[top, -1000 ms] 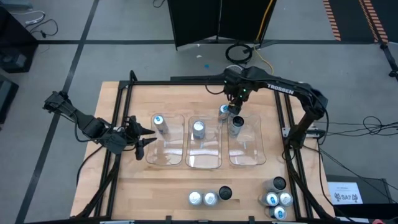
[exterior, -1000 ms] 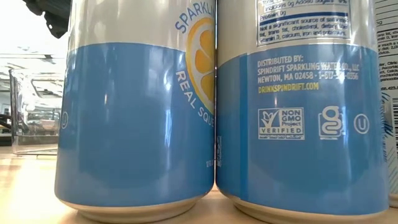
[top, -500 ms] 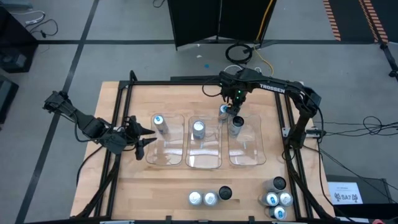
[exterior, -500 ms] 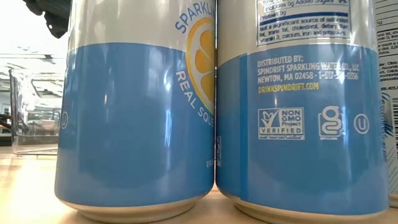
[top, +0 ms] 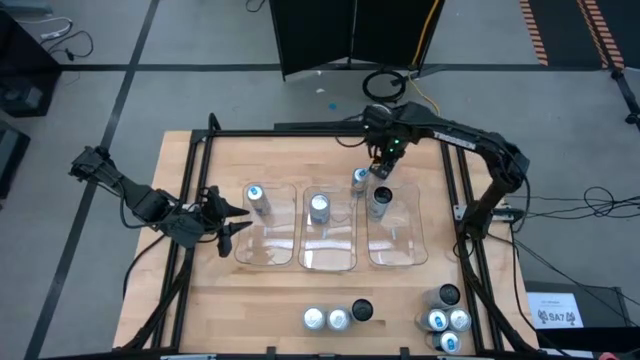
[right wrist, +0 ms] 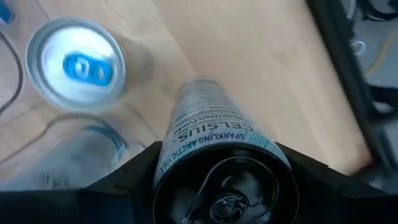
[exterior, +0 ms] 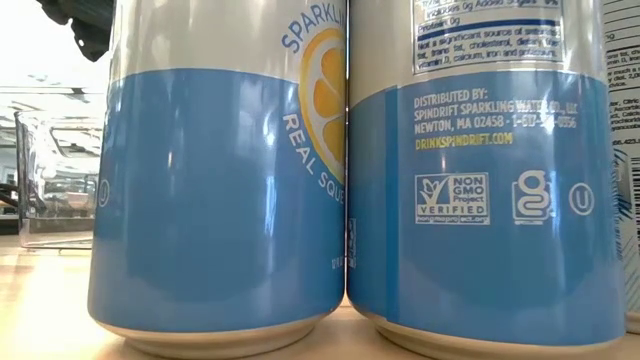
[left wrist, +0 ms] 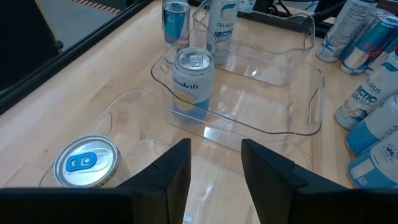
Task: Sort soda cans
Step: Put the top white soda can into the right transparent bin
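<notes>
Right wrist view: right gripper [right wrist: 221, 177] jaws straddle the Celsius can [right wrist: 217, 155], closed, holding it; slick, thin-walled, so clamp mid-body; left jaws part-open, empty.

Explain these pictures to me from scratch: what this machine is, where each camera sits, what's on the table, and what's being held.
Two dark robot arms work at a wooden table. One picture looks straight down, one sits at table height behind two blue Spindrift cans, and one rides on each wrist. Three clear trays lie mid-table, each with a can; more cans wait at the near edge. The right gripper reaches over the right tray, its fingers around a Celsius can. The left gripper waits, empty, beside the left tray.
</notes>
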